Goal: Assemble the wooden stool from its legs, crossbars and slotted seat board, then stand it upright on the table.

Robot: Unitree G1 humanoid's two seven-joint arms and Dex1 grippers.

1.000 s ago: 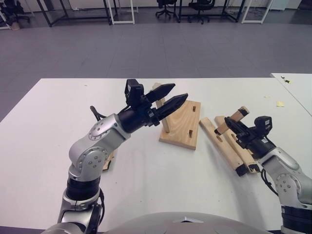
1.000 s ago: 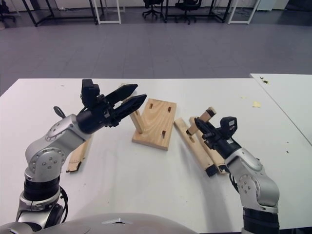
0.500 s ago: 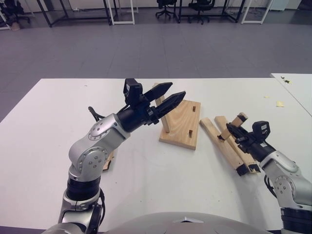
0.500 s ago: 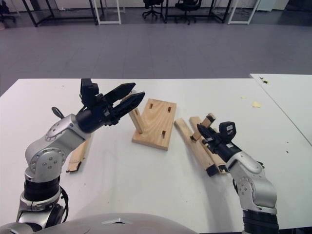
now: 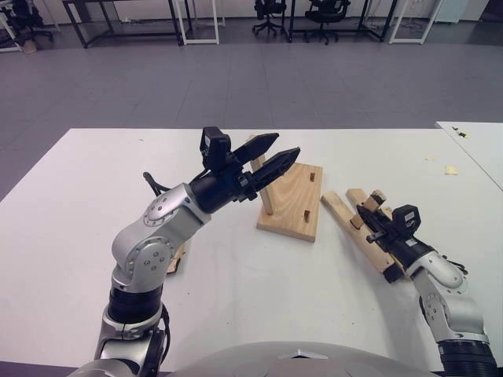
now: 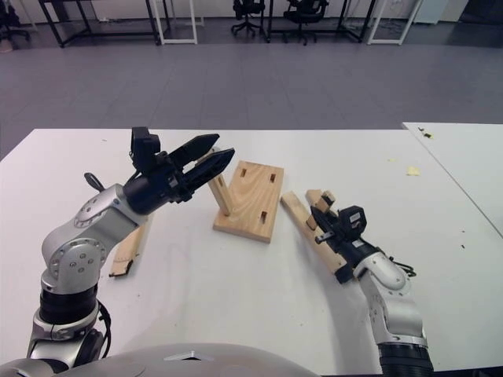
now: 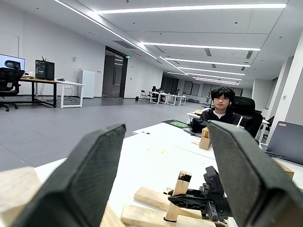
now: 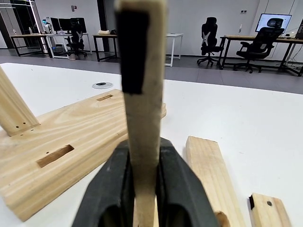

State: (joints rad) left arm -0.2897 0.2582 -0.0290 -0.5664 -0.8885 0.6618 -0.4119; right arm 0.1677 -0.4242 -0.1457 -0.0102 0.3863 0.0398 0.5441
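Near the table's (image 5: 86,204) right edge the right gripper (image 5: 372,221) clamps a short crossbar (image 8: 142,56); mid-table, the left gripper (image 5: 284,146) hangs spread apart beside the seat board (image 5: 297,201).

Bright, even light from ceiling strip lights (image 7: 189,8); white table (image 5: 78,204) slightly glary, shadows soft, faint.

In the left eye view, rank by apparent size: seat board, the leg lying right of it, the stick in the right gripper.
1. Seat board, clearly largest.
2. Lying leg, long but narrow, its near end in plain view left of the right gripper.
3. Stick, smallest showing; the gripper hides part, so its full length is unsure.
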